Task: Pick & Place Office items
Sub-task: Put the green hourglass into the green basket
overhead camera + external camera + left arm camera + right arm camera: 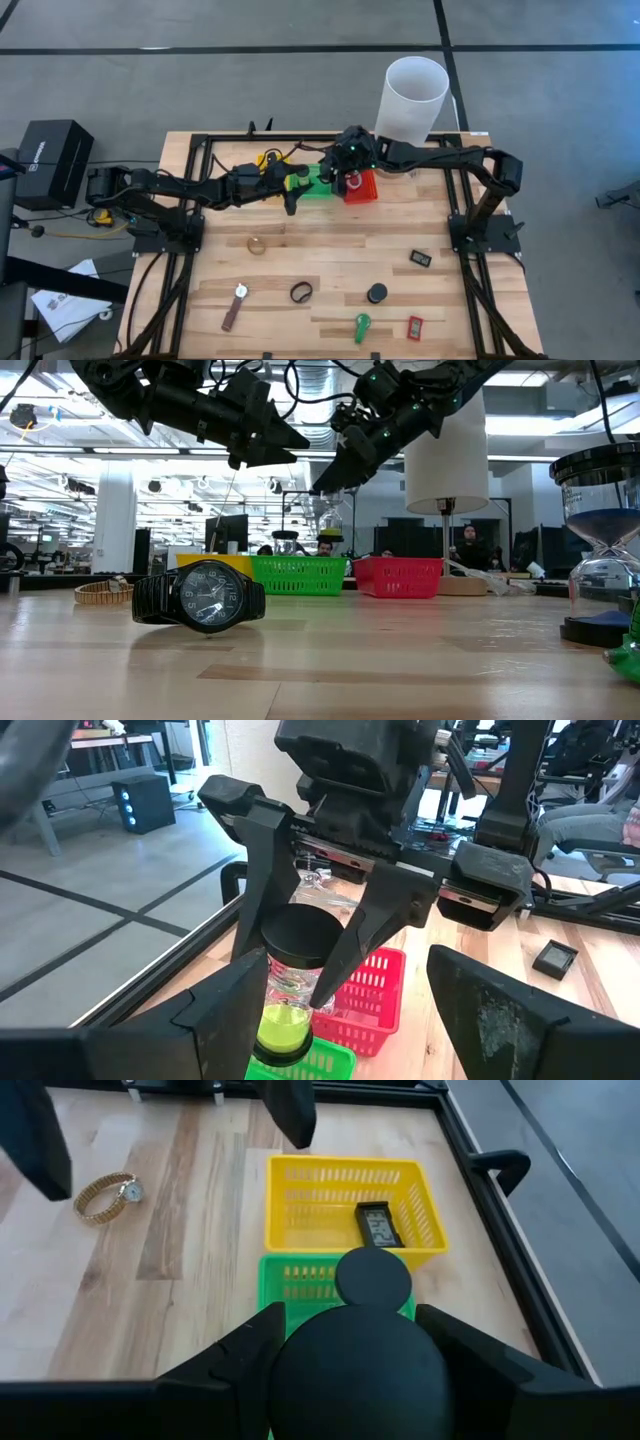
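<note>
My right gripper [347,172] hangs over the green tray [318,186] and is shut on a small hourglass [289,982] with black caps and green sand. My left gripper [292,200] hovers open beside that tray, facing the hourglass, and touches nothing. A black rectangle [378,1223] lies in the yellow tray [345,1190]. Loose on the table lie a gold watch [257,244], a brown-strap watch [235,305], a black watch [301,292], a black round piece [376,293], a black rectangle [420,258], a green clip [361,326] and a red rectangle [415,327]. My right gripper pinches the hourglass between its two fingers at the upper black cap [300,932] and the glass just under it. The fingers [352,948] come from the right at a slant, pointing down and to the left. The hourglass stands upright in the hold, its green lower bulb [280,1025] at the green tray's rim.
The red tray [362,188] adjoins the green one on the right, and the tall white cylinder [410,95] stands behind it at the far edge. A black frame [200,150] runs round the table. The two grippers are close together over the trays.
</note>
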